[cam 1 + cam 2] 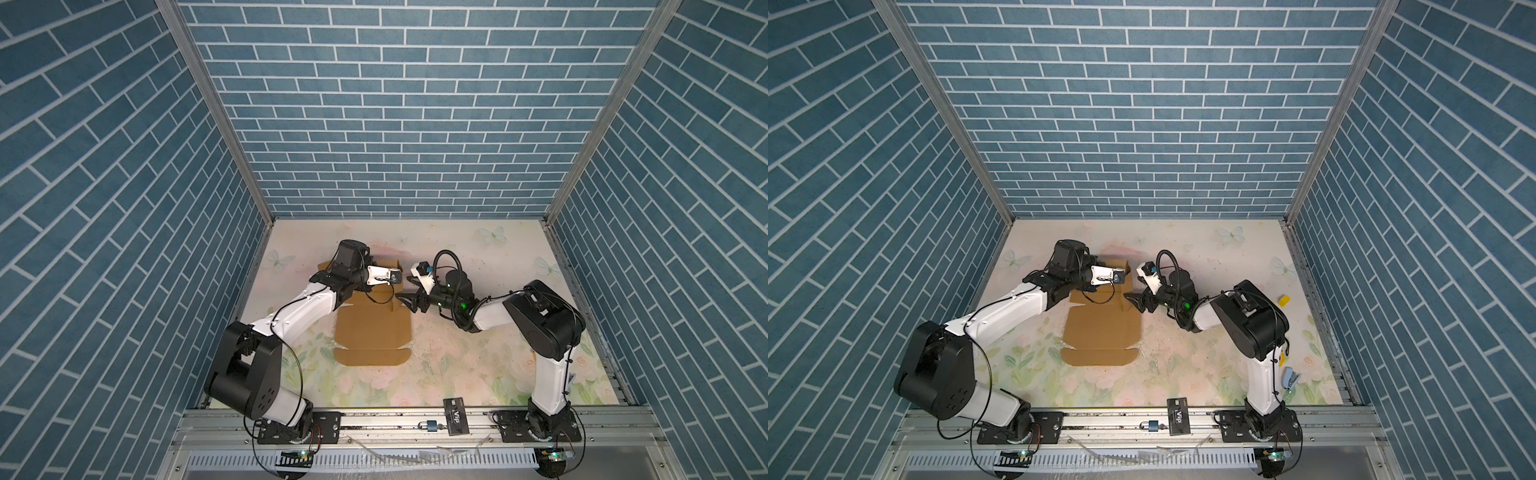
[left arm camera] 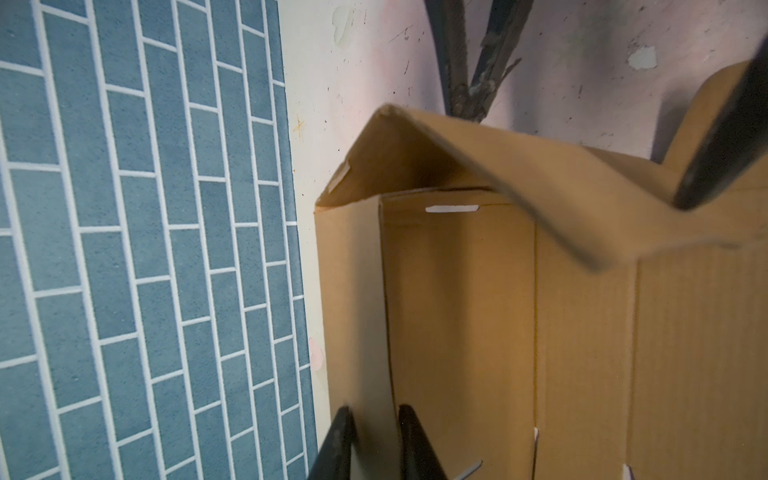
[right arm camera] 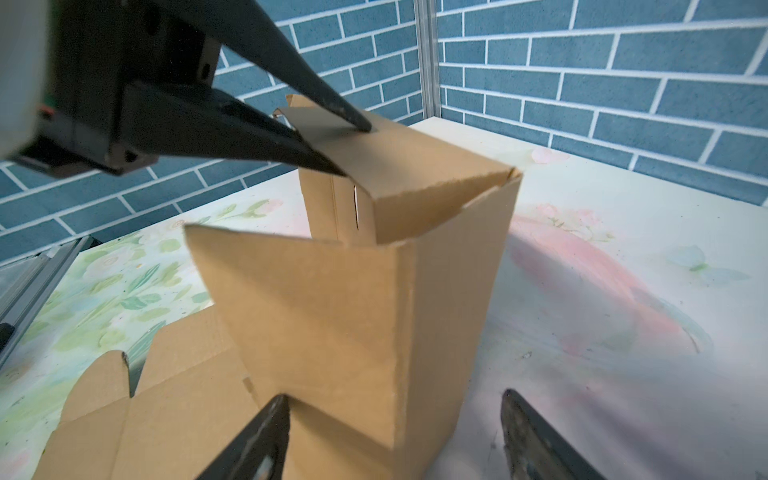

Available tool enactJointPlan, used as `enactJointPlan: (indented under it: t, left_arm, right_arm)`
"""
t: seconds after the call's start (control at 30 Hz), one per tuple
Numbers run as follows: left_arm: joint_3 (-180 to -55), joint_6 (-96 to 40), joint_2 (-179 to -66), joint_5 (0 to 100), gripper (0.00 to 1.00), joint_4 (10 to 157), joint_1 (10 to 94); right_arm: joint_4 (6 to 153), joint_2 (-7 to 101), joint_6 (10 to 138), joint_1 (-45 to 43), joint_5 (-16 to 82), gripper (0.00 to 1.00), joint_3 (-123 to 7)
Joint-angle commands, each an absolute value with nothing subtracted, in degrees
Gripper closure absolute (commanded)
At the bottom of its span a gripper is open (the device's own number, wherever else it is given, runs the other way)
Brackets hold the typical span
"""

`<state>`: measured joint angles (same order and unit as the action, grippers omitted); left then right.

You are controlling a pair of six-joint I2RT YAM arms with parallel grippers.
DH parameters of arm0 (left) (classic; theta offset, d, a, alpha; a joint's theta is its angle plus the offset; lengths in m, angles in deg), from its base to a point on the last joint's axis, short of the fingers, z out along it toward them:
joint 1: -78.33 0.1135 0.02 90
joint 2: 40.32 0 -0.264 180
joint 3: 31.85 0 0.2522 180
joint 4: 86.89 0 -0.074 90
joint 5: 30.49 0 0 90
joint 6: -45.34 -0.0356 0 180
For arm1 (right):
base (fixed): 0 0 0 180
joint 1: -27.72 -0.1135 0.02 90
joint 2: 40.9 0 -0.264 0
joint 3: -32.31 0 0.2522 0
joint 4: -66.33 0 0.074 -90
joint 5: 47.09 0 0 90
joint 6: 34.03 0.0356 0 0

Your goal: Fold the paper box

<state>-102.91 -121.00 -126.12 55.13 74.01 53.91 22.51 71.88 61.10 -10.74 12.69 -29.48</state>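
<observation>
In both top views the paper box is seen at the middle of the table, 12 o'clock end raised; the right tool is spread open at its 2 o'clock edge. Left wrist view: the left tool is set astride 1 wall — grip cannot be told. Right wrist view: 2 right fingers are parted wide around a corner.

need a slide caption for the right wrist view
Left end effector straddling a raised flap of the half-folded paper box.
</observation>
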Motion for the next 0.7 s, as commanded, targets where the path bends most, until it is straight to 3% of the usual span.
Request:
enactJointPlan:
  t: [0.0,0.67]
  left_arm:
    - [-103.2,-118.8,-125.8,55.4,0.78,67.6,53.0]
    - [-106.0,-114.1,-128.5,55.6,0.76,64.9,52.6]
  right_arm:
    - [19.5,73.6,63.2,-10.8,13.3,0.23,-32.0]
    - [10.1,77.5,63.4,-15.3,29.5,0.36,-32.4]
